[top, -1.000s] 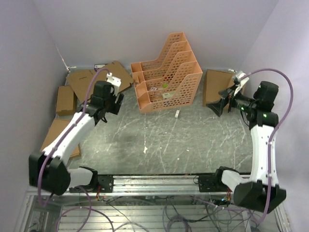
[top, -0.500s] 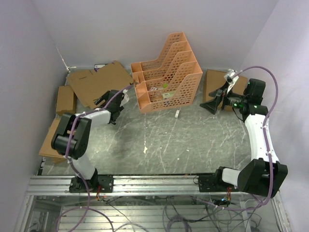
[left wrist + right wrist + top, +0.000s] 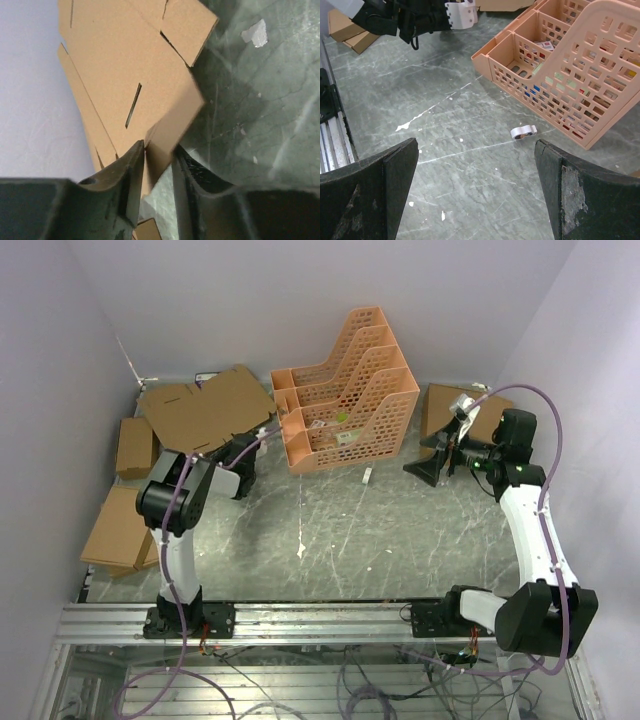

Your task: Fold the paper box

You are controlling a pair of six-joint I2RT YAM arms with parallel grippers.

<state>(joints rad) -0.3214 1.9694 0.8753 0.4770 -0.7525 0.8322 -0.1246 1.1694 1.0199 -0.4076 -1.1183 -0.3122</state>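
Note:
The paper box (image 3: 205,410) is a flat brown die-cut sheet with slots and flaps, lying at the back left against the wall. In the left wrist view the paper box (image 3: 130,65) fills the upper left, and one of its flaps runs down between my fingers. My left gripper (image 3: 232,452) (image 3: 158,150) sits at the sheet's near right edge, closing on that flap. My right gripper (image 3: 425,458) (image 3: 476,145) hovers over the table at the right, wide open, nothing between its fingers.
An orange lattice file rack (image 3: 345,390) (image 3: 570,75) stands at the back centre. A small white object (image 3: 368,476) (image 3: 523,132) lies in front of it. Ready-made brown boxes sit at the left (image 3: 135,447) (image 3: 120,530) and back right (image 3: 450,415).
My left arm has drawn in low toward the sheet's near edge, and its jaws are closing from wide open around the flap. My right gripper has drifted slightly left, still open.

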